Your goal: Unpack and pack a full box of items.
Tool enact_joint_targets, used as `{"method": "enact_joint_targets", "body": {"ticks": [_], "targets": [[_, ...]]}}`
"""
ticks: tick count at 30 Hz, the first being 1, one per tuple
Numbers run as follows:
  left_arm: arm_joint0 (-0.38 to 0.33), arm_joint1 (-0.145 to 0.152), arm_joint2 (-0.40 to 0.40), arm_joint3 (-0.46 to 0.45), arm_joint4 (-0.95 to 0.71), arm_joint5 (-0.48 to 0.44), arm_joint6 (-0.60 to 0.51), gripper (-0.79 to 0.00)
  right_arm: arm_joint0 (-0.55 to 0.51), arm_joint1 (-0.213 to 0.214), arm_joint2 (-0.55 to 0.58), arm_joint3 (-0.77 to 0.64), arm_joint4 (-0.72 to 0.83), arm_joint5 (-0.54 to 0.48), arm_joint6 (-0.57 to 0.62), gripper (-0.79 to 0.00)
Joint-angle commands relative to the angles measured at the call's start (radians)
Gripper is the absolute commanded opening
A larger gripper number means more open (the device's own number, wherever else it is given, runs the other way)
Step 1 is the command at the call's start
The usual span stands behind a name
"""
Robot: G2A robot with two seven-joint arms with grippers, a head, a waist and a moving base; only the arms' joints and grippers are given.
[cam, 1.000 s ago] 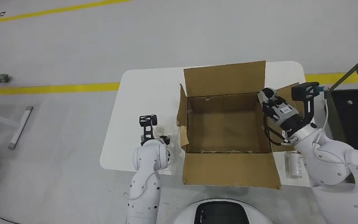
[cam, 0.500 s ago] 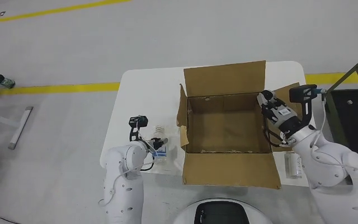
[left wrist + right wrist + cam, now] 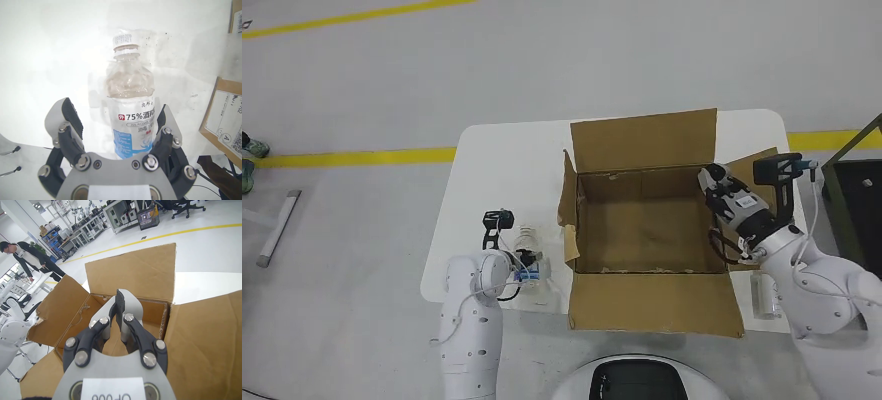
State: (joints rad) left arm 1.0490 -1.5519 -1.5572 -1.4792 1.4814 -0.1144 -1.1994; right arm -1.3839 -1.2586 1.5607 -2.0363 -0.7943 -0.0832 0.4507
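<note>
Our left claw (image 3: 117, 110) stands wide open around the bottle (image 3: 130, 85). One finger is just beside the label, the other is apart from it, and the claw grips nothing. We judge the step is to take the bottle for packing. To do it well, we should centre the claw on the labelled part. We should close softly, because the thin wall may give, and lift level before crossing the flap. The bottle lies on the white surface (image 3: 47, 56), near the left side of the box (image 3: 647, 140), cap pointing away from us. It is clear plastic with a white cap and a white-and-blue label. Farther off, our right claw (image 3: 119, 306) is closed on nothing, above the open box.
</note>
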Motion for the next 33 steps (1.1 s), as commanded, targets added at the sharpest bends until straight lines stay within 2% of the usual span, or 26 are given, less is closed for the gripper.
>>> {"method": "enact_joint_targets", "body": {"ticks": [1,8,9,10,11,12,15,19,23,27,33], "targets": [[-0.004,0.003,0.000,0.014,0.004,0.005,0.005,0.000,0.002,0.000,-0.002,0.001,0.002,0.003,-0.003,-0.785],[-0.005,0.010,0.007,0.029,-0.020,0.008,0.003,0.000,0.017,0.002,-0.017,0.009,-0.005,0.016,0.008,-0.785],[-0.004,0.011,0.006,0.035,-0.037,0.008,-0.001,-0.062,0.020,0.002,-0.020,0.009,-0.001,0.016,0.006,-0.785],[-0.006,0.012,0.004,0.040,-0.051,0.011,-0.006,-0.160,0.021,0.002,-0.022,0.009,0.006,0.013,0.000,-0.785],[-0.007,0.013,0.002,0.046,-0.051,0.016,-0.008,-0.311,0.023,0.002,-0.022,0.009,0.006,0.010,-0.003,-0.785],[-0.008,0.014,0.004,0.050,-0.049,0.017,-0.006,-0.391,0.023,0.003,-0.023,0.009,0.006,0.008,-0.004,-0.785],[-0.007,0.018,0.005,0.054,-0.059,0.024,-0.003,-0.489,0.023,0.004,-0.023,0.009,0.009,0.005,-0.007,-0.785],[-0.002,0.023,0.007,0.052,-0.060,0.029,0.003,-0.785,0.021,0.006,-0.024,0.009,0.009,0.006,-0.005,-0.785],[0.004,0.028,0.011,0.043,-0.054,0.042,0.013,-0.785,0.019,0.007,-0.026,0.006,0.010,0.007,-0.006,-0.785],[0.005,0.034,-0.010,-0.021,-0.078,0.061,0.015,-0.785,0.017,0.008,-0.027,0.000,0.010,0.007,-0.007,-0.785],[-0.004,0.047,-0.085,-0.244,-0.159,0.076,-0.007,-0.785,0.012,0.010,-0.031,-0.005,0.005,0.008,-0.008,-0.785]]}}
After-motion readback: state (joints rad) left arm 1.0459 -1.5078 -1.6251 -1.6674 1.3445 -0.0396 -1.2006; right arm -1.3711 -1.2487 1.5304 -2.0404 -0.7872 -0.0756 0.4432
